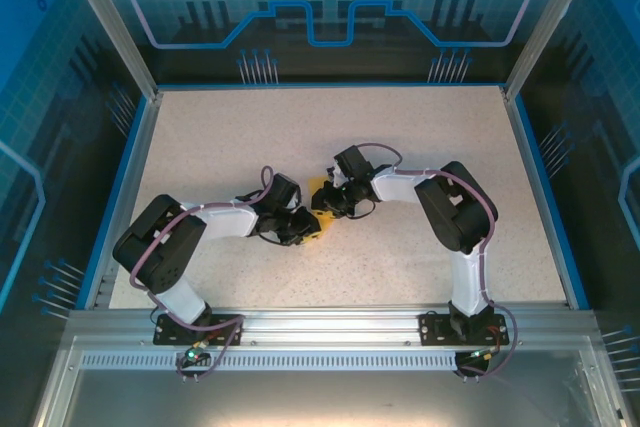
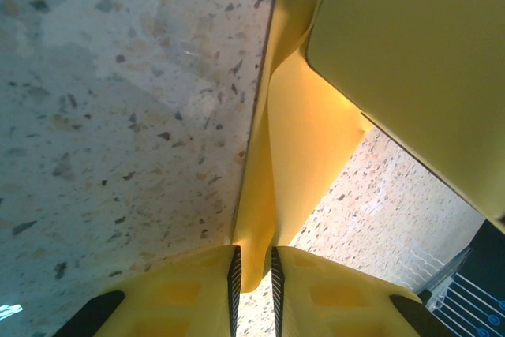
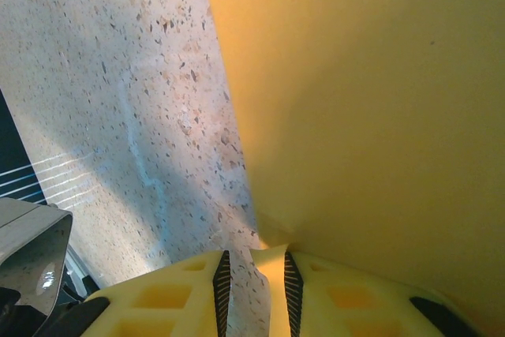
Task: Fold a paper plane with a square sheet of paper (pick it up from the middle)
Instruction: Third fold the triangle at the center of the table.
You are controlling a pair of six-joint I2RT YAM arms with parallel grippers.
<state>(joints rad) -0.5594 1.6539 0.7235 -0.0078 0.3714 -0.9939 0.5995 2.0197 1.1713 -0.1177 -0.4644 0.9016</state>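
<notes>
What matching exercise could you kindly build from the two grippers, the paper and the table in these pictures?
Things:
1. left gripper
2. right gripper
3. square sheet of paper
4. table

Descriptions:
A. speckled beige
B. plain orange-yellow
C. reaches the paper from the right of the top view
D. reaches the paper from the left of the top view

Pairs: 1-D; 2-C; 3-B; 4-A

Left arm (image 1: 185, 242): base at the near edge, elbow folded out to the left, forearm reaching right toward table centre.
Left gripper (image 1: 303, 228): low, jaws nearly together, pinching the square sheet of paper (image 2: 300, 155).
Right arm (image 1: 455, 209): elbow bent out to the right, forearm reaching left.
Right gripper (image 1: 330, 201): low, just beside the left one, jaws narrow, nipping the same sheet's edge.
</notes>
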